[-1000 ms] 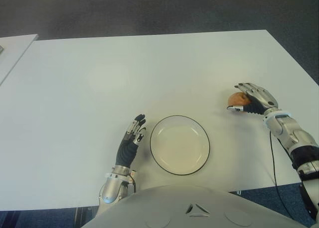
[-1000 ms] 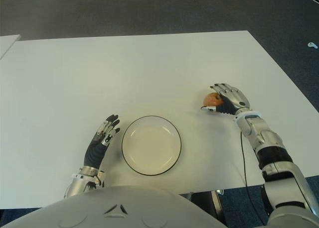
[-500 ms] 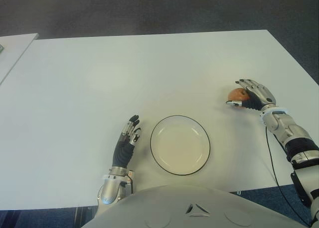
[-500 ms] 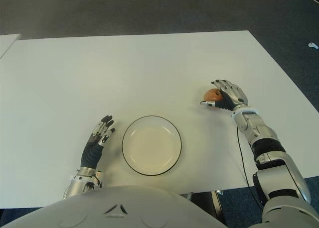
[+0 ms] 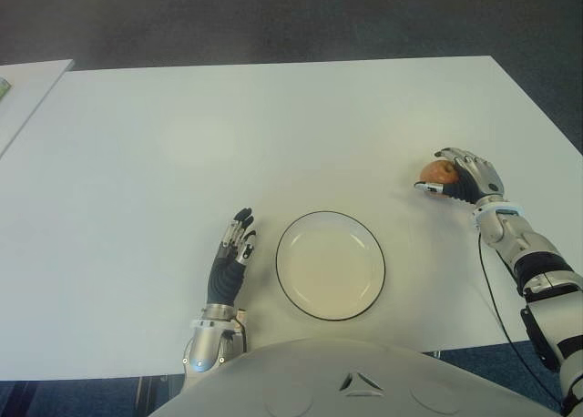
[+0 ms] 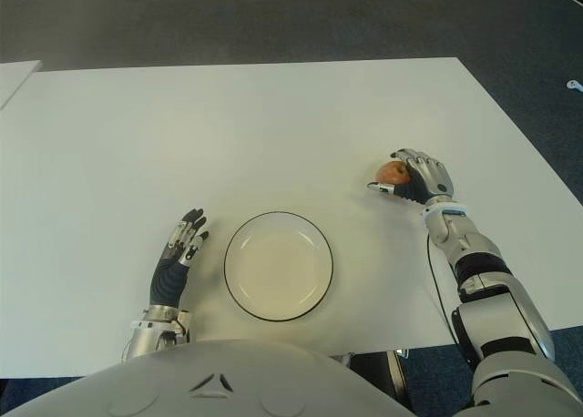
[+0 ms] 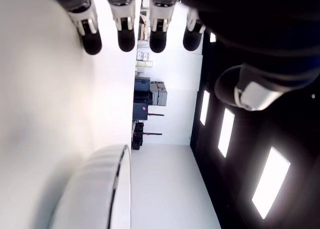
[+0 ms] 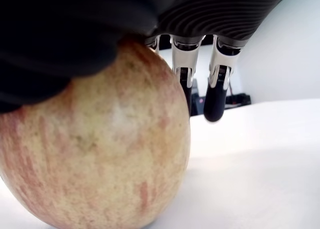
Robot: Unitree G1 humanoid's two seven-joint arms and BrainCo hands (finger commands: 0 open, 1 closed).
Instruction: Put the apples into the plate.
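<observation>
— Since a second ago, what has moved?
— Only a little: the right hand (image 5: pixel 463 174) has drawn in closer round the apple (image 5: pixel 438 172), and the left hand (image 5: pixel 232 253) has edged left, away from the plate.
— Where is the apple?
— On the white worktop (image 5: pixel 273 135), right of the plate (image 5: pixel 331 265) and apart from it. The right hand's fingers (image 8: pixel 218 84) reach round its far side, palm pressed on it.
— And the left hand?
— Just left of the plate, fingers straight, holding nothing.
</observation>
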